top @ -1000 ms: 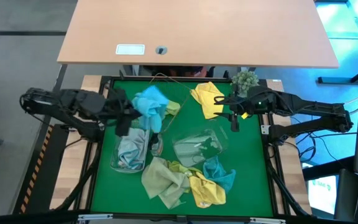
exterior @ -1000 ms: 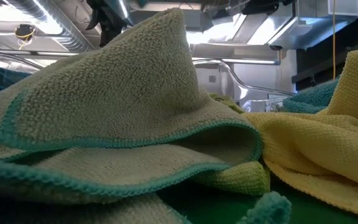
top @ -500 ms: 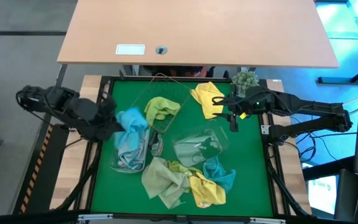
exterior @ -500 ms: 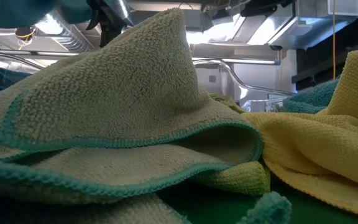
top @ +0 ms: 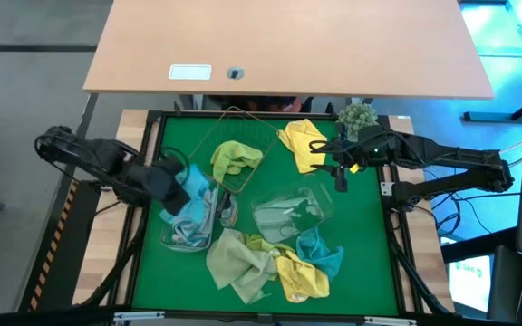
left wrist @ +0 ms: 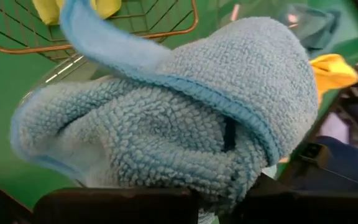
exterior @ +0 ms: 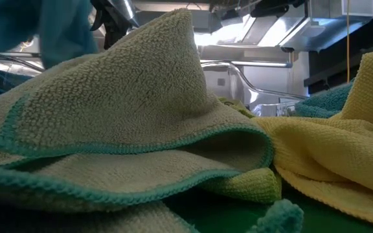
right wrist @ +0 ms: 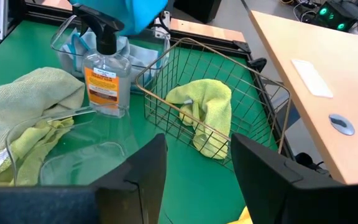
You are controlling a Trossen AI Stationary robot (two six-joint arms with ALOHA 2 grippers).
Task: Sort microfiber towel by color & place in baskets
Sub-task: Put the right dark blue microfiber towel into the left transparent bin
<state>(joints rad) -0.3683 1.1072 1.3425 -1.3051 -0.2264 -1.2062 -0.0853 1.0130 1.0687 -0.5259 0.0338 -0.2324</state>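
overhead, the left pincer point(top: 178, 184) is clenched on a teal blue microfiber towel point(top: 192, 186), holding it over the clear plastic basket point(top: 188, 222) at the left of the green table point(top: 361, 244); that basket already has light grey-blue cloth in it. in the left wrist view the blue towel point(left wrist: 185, 118) bunches in thick folds right at the fingers. just beside the basket stands a clear spray bottle with an orange label point(right wrist: 105, 81). behind it, the tan wire mesh basket point(top: 238, 145) holds one lime green towel point(top: 234, 158). the second clear plastic basket point(top: 290, 215) lies near the middle of the table, empty. at the near edge sits a heap of loose cloths: a pale olive towel point(top: 238, 263), a yellow towel point(top: 299, 279) and another teal towel point(top: 320, 252), touching one another. the right pincer point(top: 341, 172) hovers released at the far right, next to a separate yellow towel point(top: 299, 143), with a fuzzy grey-green ball point(top: 358, 116) at the corner.
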